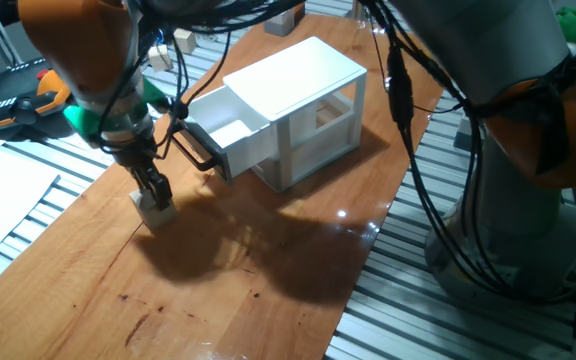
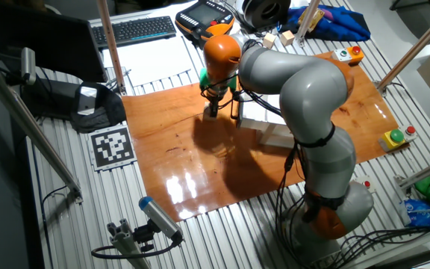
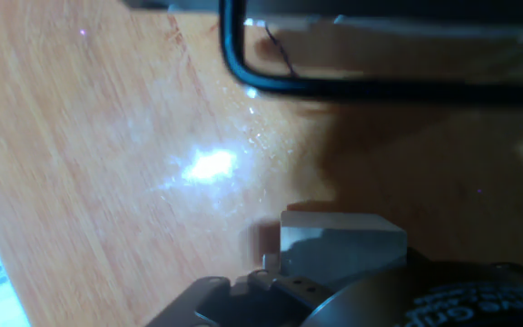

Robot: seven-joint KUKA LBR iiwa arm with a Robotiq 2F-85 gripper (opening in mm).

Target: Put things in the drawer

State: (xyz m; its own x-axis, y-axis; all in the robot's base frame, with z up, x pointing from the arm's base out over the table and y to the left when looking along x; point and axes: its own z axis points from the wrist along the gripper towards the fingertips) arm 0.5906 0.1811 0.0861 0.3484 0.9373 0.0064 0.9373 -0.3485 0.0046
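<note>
I see a glossy varnished wood tabletop [image 1: 268, 260] throwing glare, under a smooth matt white cabinet [image 1: 308, 110]; its handle [image 1: 200, 150] looks black and smooth; beside it, 1 pale bare-wood cube [image 1: 156, 210].

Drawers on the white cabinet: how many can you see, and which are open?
2. The upper drawer, with the black handle, is pulled open toward the gripper. The lower drawer shows only dimly through the cabinet frame; I cannot tell its state.

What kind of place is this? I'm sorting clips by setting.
Likely a robotics lab: a slatted aluminium bench, a printed marker tag, a teach pendant and push-button boxes.
</note>
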